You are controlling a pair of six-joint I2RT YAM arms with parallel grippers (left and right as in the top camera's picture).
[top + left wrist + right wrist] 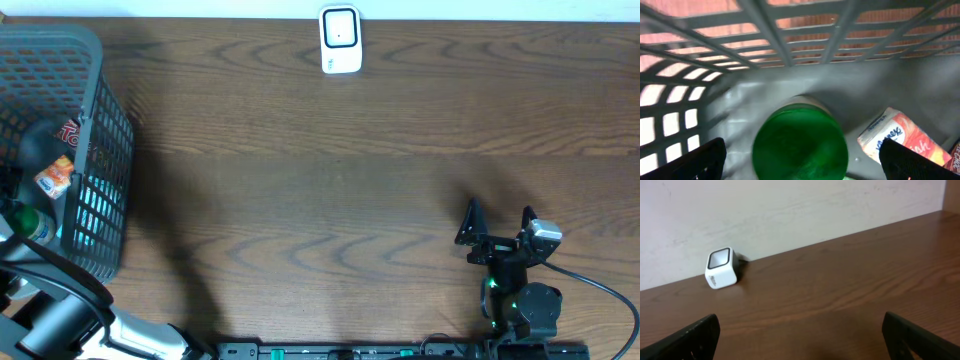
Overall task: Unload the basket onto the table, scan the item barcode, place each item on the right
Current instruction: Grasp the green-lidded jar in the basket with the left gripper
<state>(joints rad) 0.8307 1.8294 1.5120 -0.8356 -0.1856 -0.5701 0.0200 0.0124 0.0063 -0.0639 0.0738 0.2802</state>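
The bottle [800, 145] with the green cap stands upright on the floor of the grey plastic basket [100, 150], which sits at the left edge of the wooden table [330, 180]. In the left wrist view its round cap fills the lower middle of the frame. The left gripper [800, 161] hangs directly above it inside the basket, its 2 black fingers [695, 160] wide apart, 1 on each side of the cap and clear of it, holding nothing. Just beside the bottle lies a small orange and white tissue pack [900, 137], tilted, with blue lettering on its face. The corner of a red packet [955, 160] shows at the frame's right edge next to the pack. From overhead the bottle [30, 225] sits in the near part of the basket, and the tissue pack [57, 177] lies a little farther in. The left arm [60, 310] reaches into the basket from the lower left corner. The white scanner [340, 40] stands at the far edge of the table near the middle, against the pale wall [790, 210], well apart from the basket. The right gripper [500, 210] is over the near right part of the table, its jaws spread wide and empty, pointing toward the far edge. In its wrist view the scanner [721, 268] shows far off to the left.
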